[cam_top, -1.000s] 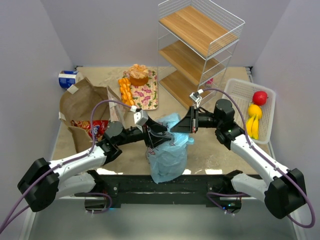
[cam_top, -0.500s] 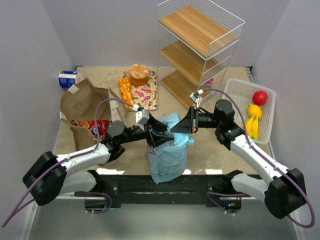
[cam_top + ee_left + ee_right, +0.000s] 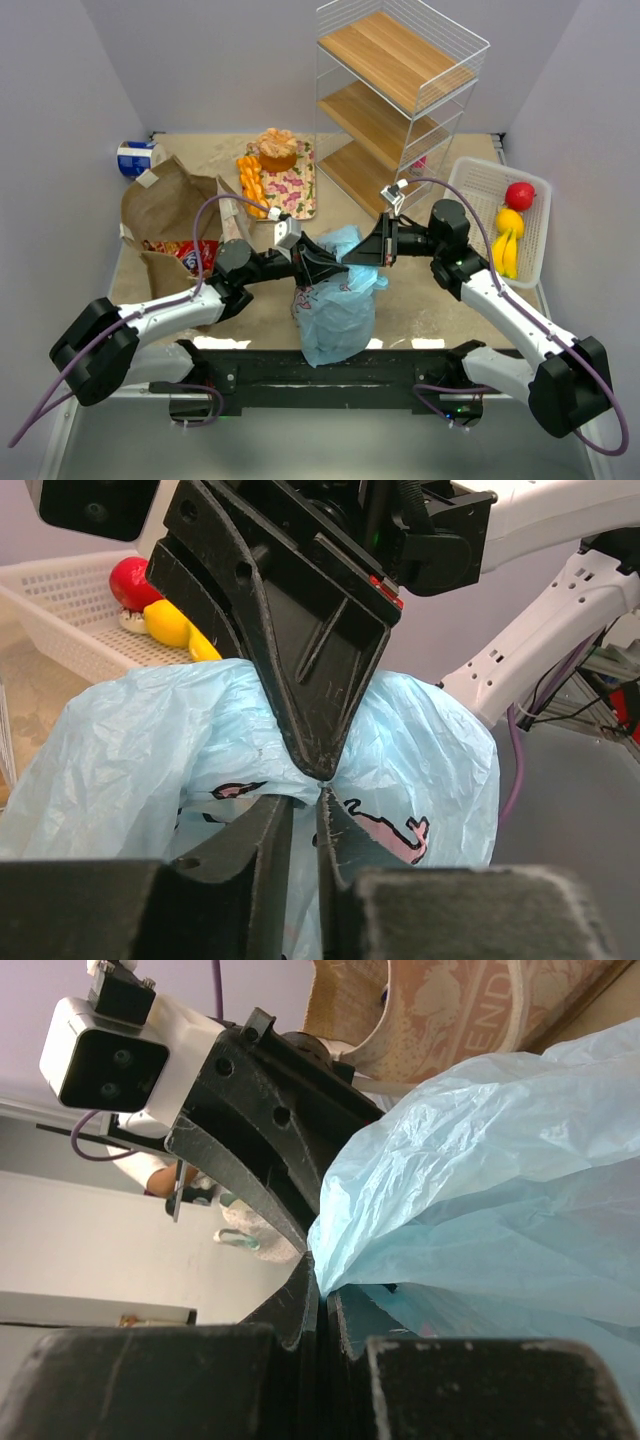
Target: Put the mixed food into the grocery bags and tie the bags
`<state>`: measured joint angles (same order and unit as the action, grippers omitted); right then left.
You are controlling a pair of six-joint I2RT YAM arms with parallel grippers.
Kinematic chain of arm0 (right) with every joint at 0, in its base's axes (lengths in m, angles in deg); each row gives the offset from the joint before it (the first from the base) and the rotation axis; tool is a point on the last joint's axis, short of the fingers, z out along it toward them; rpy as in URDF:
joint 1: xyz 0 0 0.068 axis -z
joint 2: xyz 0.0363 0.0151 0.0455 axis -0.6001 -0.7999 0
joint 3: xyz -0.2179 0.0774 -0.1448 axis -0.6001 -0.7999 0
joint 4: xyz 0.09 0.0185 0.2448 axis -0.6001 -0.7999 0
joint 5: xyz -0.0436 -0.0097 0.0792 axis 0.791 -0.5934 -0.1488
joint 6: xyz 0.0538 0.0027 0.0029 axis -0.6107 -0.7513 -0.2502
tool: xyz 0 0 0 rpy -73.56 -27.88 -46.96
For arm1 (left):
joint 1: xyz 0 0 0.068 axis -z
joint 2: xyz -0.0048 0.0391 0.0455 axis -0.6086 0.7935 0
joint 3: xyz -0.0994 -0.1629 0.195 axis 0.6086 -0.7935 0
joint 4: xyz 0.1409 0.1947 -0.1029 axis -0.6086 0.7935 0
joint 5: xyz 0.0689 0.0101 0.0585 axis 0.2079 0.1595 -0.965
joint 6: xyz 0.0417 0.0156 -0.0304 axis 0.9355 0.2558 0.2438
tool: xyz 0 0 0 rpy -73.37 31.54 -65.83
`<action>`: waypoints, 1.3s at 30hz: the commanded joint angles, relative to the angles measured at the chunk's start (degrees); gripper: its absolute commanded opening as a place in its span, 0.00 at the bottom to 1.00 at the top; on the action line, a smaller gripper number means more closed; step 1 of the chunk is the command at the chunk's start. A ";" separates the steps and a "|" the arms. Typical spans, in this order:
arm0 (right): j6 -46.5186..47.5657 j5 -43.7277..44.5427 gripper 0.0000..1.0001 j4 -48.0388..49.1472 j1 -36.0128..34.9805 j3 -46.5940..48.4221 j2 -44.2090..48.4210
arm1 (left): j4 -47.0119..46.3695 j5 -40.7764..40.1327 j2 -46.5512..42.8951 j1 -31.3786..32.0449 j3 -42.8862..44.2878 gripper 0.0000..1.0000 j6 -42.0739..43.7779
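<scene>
The light-blue plastic bag (image 3: 340, 300) stands between the arms near the table's front, its top gathered upward. My right gripper (image 3: 352, 258) is shut on a pinch of that top, and blue plastic spills from its closed jaws (image 3: 322, 1280). My left gripper (image 3: 332, 264) meets it tip to tip. In the left wrist view its jaws (image 3: 306, 798) are drawn nearly together on the bag (image 3: 120, 750), just under the right gripper's black tip (image 3: 320, 750). The brown paper bag (image 3: 165, 215) lies open at the left, with red snack packets (image 3: 195, 255) at its mouth.
A blue-and-white can (image 3: 135, 158) lies at the back left corner. A floral tray (image 3: 295, 195) holds an orange cake and orange segments. The wire shelf unit (image 3: 400, 90) stands at the back. A white basket (image 3: 480, 175) at the right holds red and yellow fruit (image 3: 508, 222).
My left gripper has slid right to the bag's gathered top and its jaws have narrowed onto the plastic. The right gripper has held still.
</scene>
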<state>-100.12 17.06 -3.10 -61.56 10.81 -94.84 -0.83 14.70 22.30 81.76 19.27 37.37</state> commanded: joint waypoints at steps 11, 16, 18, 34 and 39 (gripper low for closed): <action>4.63 -2.10 0.00 -3.76 0.17 1.84 0.15 | 0.25 0.20 -3.55 -0.15 -0.21 0.00 4.05; 11.75 -1.66 0.31 -15.36 0.51 6.58 1.11 | 1.13 -0.24 -3.38 -0.15 -0.12 0.00 3.87; 13.87 -1.57 0.39 -18.25 0.69 7.12 1.55 | 1.31 -0.24 -3.38 -0.15 -0.21 0.00 3.79; 32.40 -2.36 0.67 -42.87 10.62 12.21 7.70 | 4.91 0.82 -4.25 -0.15 0.76 0.00 4.67; 40.05 -2.54 0.70 -51.75 13.70 15.46 8.41 | 6.58 0.91 -4.52 -0.15 1.28 0.00 5.28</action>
<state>-68.77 15.68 -45.29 -49.48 21.92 -87.72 5.75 15.15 19.22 81.80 18.94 40.34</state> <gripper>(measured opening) 0.695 0.018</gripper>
